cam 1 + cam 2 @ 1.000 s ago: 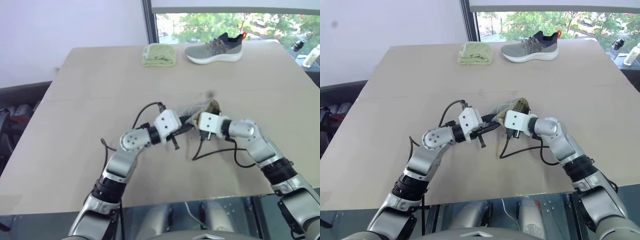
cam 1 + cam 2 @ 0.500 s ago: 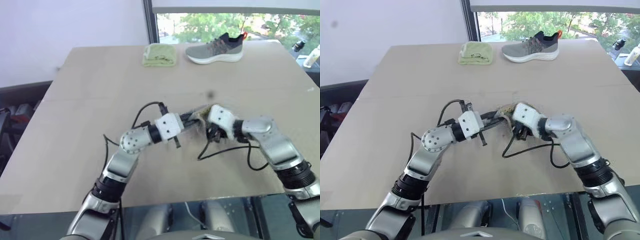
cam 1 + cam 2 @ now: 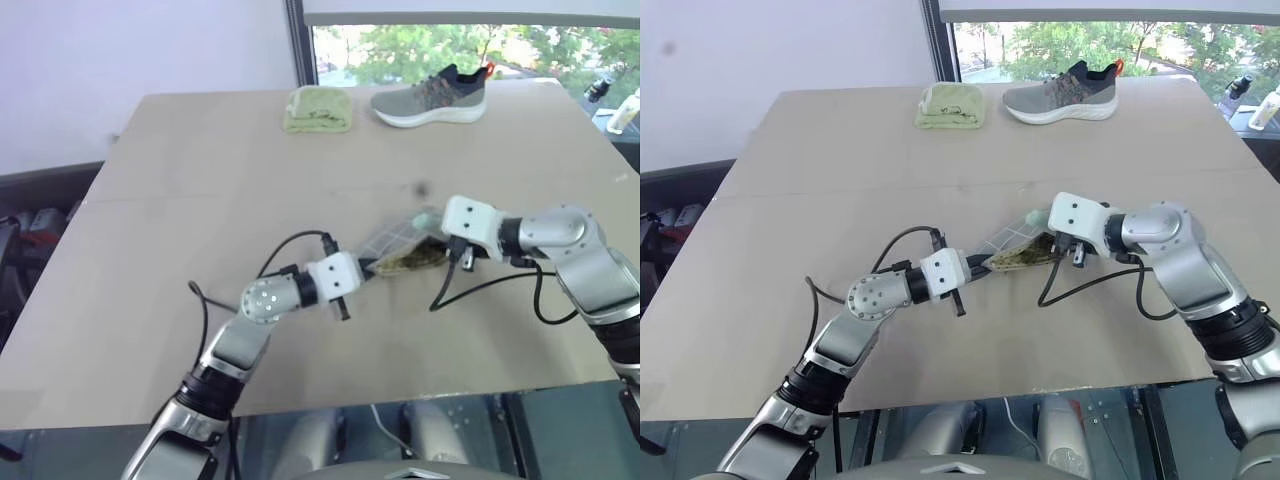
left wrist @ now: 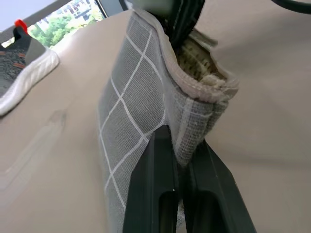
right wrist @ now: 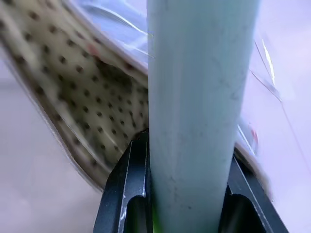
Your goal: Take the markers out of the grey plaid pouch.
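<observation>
Where the pale tan table [image 3: 180, 200] stretches out under a window with green trees beyond it, the grey plaid pouch [image 3: 396, 248] lies near the middle, a little toward the near edge, tilted between the two arms. The left gripper [image 4: 179, 160] has its black fingers pinched together on the pouch's grey edge, and the pouch's mouth gapes past them, showing a dotted, yellowish lining. The right gripper [image 5: 187, 160] is clamped on a pale green marker [image 5: 199, 97], which stands between its fingers right at the pouch's open mouth; from overhead a pale tip of it peeks out beside the white wrist block, just above the pouch. At the far edge of the table a folded yellow-green cloth [image 3: 317, 110] lies to the left of a grey shoe [image 3: 430, 97] with a white sole, the two near each other and well apart from the pouch. A plain light wall rises beyond the table's far left, and black cables trail from both wrists over the tabletop.
</observation>
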Action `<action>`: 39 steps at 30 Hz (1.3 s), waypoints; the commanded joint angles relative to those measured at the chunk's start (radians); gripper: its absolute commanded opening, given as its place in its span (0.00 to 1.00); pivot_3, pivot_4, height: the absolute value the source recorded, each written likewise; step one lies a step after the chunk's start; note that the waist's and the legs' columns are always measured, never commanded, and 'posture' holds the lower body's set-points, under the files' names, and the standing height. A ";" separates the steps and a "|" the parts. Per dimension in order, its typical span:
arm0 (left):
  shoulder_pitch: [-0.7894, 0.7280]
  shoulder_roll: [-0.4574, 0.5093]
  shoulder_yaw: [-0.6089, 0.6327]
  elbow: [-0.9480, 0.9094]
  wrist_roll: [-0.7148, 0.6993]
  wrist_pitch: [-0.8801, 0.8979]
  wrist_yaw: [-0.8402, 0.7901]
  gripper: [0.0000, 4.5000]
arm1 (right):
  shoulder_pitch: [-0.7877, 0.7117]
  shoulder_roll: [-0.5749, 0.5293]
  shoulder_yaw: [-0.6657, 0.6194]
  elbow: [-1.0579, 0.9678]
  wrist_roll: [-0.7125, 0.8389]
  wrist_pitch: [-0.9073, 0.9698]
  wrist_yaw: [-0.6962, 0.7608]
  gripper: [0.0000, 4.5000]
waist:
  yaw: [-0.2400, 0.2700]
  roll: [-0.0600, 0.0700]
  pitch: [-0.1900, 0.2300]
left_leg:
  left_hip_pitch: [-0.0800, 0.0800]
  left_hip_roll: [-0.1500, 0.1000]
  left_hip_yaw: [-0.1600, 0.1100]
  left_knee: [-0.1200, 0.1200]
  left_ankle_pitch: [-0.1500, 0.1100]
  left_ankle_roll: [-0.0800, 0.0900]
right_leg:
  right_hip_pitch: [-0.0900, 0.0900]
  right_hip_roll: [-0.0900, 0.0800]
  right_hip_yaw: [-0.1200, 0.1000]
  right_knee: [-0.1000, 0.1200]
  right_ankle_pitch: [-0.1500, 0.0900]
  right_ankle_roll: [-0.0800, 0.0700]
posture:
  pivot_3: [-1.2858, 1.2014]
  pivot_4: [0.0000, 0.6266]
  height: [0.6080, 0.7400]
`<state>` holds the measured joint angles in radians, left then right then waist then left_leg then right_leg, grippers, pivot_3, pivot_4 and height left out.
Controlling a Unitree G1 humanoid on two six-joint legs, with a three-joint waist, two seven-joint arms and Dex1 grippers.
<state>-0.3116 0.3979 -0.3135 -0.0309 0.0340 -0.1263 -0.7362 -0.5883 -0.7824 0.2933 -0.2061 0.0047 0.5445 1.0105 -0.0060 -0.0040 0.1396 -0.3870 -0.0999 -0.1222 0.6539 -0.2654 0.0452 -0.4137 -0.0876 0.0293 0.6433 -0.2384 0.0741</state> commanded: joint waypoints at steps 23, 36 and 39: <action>0.042 0.006 0.158 -0.118 -0.117 0.178 0.044 0.04 | 0.138 -0.111 -0.396 0.084 0.215 0.297 -0.190 0.18 | 0.022 0.000 0.000 | 0.000 0.000 0.000 0.000 0.000 0.000 | 0.000 -0.001 0.000 0.000 0.000 0.000 | 0.52 0.24 1.00; 0.031 -0.004 0.163 -0.168 -0.179 0.266 0.040 0.04 | 0.139 -0.037 -0.357 -0.031 0.263 0.182 -0.185 0.75 | 0.016 0.000 0.000 | 0.000 0.001 0.002 0.000 0.000 0.000 | 0.000 0.000 0.002 0.000 0.000 0.000 | 0.52 0.24 1.00; 0.031 -0.009 0.162 -0.191 -0.205 0.299 0.036 0.04 | 0.122 0.039 -0.355 -0.097 0.330 0.170 -0.173 0.64 | 0.017 0.000 0.001 | 0.000 0.001 0.001 0.000 0.000 0.000 | 0.000 0.000 0.002 0.000 0.000 0.000 | 0.52 0.24 1.00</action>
<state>-0.2720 0.3910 -0.1658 -0.1615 -0.1458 0.1688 -0.6956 -0.4355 -0.7360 -0.0435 -0.2477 0.3051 0.7364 0.8314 0.0110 -0.0043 0.1402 -0.3873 -0.0988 -0.1211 0.6537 -0.2654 0.0452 -0.4140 -0.0875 0.0305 0.6431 -0.2384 0.0741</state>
